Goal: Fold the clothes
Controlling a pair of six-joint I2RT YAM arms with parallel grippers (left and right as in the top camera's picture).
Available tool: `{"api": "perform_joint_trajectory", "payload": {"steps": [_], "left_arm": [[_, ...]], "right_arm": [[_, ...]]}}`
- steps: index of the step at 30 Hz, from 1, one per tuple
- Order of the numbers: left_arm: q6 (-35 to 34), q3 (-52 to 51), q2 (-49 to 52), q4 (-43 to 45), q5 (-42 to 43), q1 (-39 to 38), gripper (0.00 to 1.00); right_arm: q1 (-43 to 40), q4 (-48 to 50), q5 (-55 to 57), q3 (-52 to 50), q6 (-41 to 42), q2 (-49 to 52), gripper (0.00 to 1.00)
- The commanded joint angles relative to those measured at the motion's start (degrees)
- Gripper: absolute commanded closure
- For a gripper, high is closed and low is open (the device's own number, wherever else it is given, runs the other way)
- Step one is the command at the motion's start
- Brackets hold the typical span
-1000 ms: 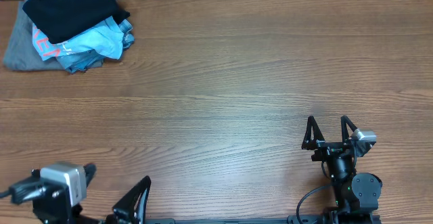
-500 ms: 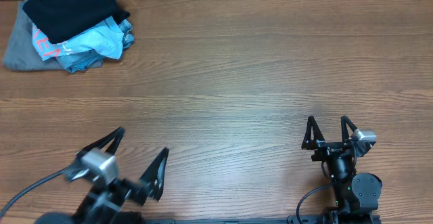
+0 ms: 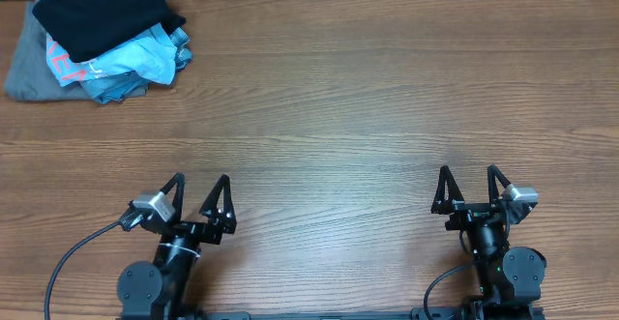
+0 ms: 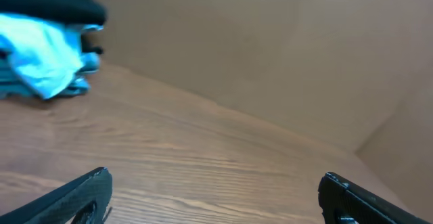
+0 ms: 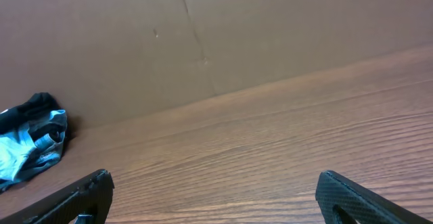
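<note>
The black T-shirt (image 3: 102,11) lies folded on top of a pile at the table's far left corner, its small white neck tag showing. It also shows in the left wrist view (image 4: 51,4) at the top left and in the right wrist view (image 5: 30,109) at the far left. My left gripper (image 3: 200,187) is open and empty near the front left edge, far from the pile. My right gripper (image 3: 471,180) is open and empty near the front right edge.
Under the black shirt lie a light blue shirt with pink lettering (image 3: 126,64) and a grey garment (image 3: 29,69). A brown cardboard wall (image 5: 203,34) stands behind the wooden table (image 3: 338,117).
My left arm has swung in from the front left edge and is still moving, held level above the table with its fingers pointing toward the back. The right arm and the pile have not moved.
</note>
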Motion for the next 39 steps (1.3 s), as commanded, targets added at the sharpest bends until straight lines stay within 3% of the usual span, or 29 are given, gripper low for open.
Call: {"api": "perform_joint_trajectory", "payload": {"steps": [1,9,16,20,39], "left_arm": [[-1.31,-3.15,-1.01,2.32,-4.48,-0.26,0.00],[8.09,-8.61,-1.01,7.78,-4.68,-0.22,0.00],[28.28,-8.59,-1.01,4.94,-4.76,0.11,0.00],[34.01,-8.59,-1.01,4.98,-4.90,0.11,0.00],[34.03,-8.59,-0.98,4.98,-4.85,0.11,0.00]], "right_arm": [[0.20,0.28,0.52,-0.57,-0.04,-0.61,0.00],[0.20,0.28,0.52,-0.57,-0.04,-0.61,0.00],[0.20,0.28,0.52,-0.57,-0.04,-0.61,0.00],[0.20,0.28,0.52,-0.57,-0.04,-0.61,0.00],[0.20,0.28,0.52,-0.57,-0.04,-0.61,0.00]]}}
